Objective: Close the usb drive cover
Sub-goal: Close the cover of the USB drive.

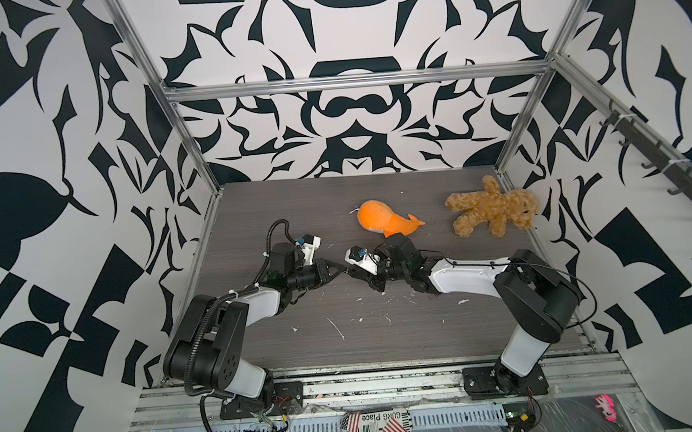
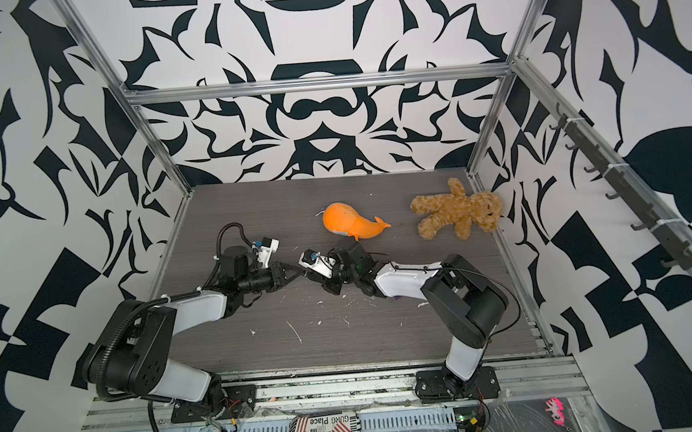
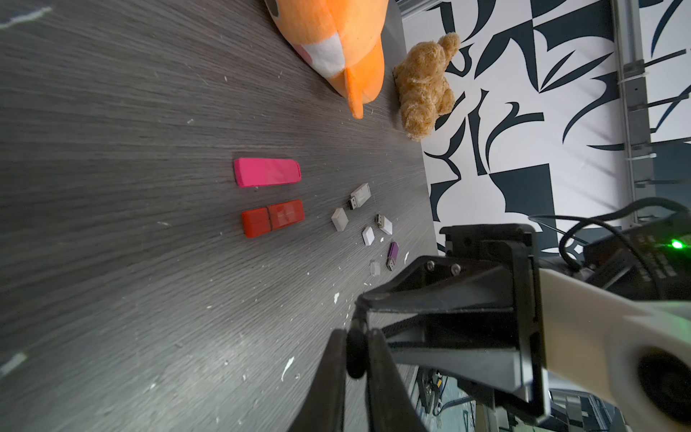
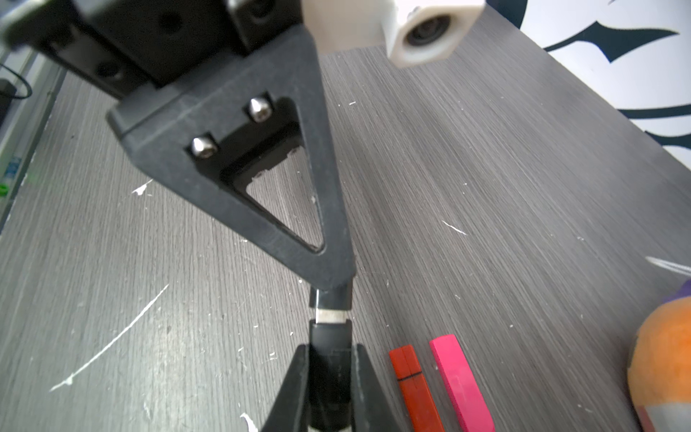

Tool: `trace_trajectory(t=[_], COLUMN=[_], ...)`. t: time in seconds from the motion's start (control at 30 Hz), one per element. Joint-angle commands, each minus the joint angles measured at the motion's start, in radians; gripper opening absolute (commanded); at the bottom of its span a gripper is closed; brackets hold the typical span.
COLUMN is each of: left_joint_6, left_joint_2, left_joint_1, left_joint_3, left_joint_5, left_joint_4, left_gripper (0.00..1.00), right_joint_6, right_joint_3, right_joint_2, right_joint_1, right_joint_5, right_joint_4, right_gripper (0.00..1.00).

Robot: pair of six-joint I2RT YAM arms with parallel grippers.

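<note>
- The right gripper (image 4: 331,361) is clamped on one black half of the usb drive (image 4: 331,336) and holds it clear of the table (image 1: 345,342).
- Tip to tip with it, the left gripper (image 3: 357,349) pinches the other black half. In both top views the two arms meet nose to nose.
- Between the two sets of fingertips a narrow band of metal plug (image 4: 331,316) shows. The halves look lined up and partly mated, but not seated. Which half is the cover cannot be told.
- Judging by that, pick-up and alignment are done. What remains is a short, straight push until the metal disappears.
- Just beside the right gripper, down on the table, a red drive (image 4: 411,385) and a pink drive (image 4: 461,385) lie side by side. Both look capped and sit off the push line.
- Farther out past the right gripper lie pale drives (image 3: 361,195), loose caps (image 3: 339,219) and a purple drive (image 3: 392,253) with its plug bare.
- Well beyond the hands rest an orange whale plush (image 1: 382,223) and a teddy bear (image 1: 489,207).
- Nothing stands between the grippers. The likelier trouble is one half tilting and jamming on the plug.
</note>
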Motion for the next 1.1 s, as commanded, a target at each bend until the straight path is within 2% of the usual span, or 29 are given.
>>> trace_trajectory(t=[0.0, 0.3, 0.5, 1.07], left_joint_6=[-0.001, 0.001, -0.003, 0.006], left_joint_2=[0.027, 0.044, 0.052, 0.1], left_joint_1=[-0.008, -0.024, -0.041, -0.087], left_joint_3=[0.001, 0.009, 0.01, 0.002], left_joint_5=[0.027, 0.039, 0.029, 0.025], left_joint_4=[0.003, 0.0, 0.012, 0.029], left_gripper=[0.14, 0.14, 0.14, 0.13], right_joint_6=[-0.08, -0.09, 0.002, 0.086], right_joint_3=[0.028, 0.055, 0.067, 0.127], right_joint_2=[-0.003, 0.022, 0.035, 0.076], right_joint_1=[0.003, -0.04, -0.041, -0.041], right_joint_5=[-0.117, -0.169, -0.165, -0.164], right_joint_4=[0.069, 0.14, 0.226, 0.347], right_gripper=[0.12, 0.12, 0.12, 0.11])
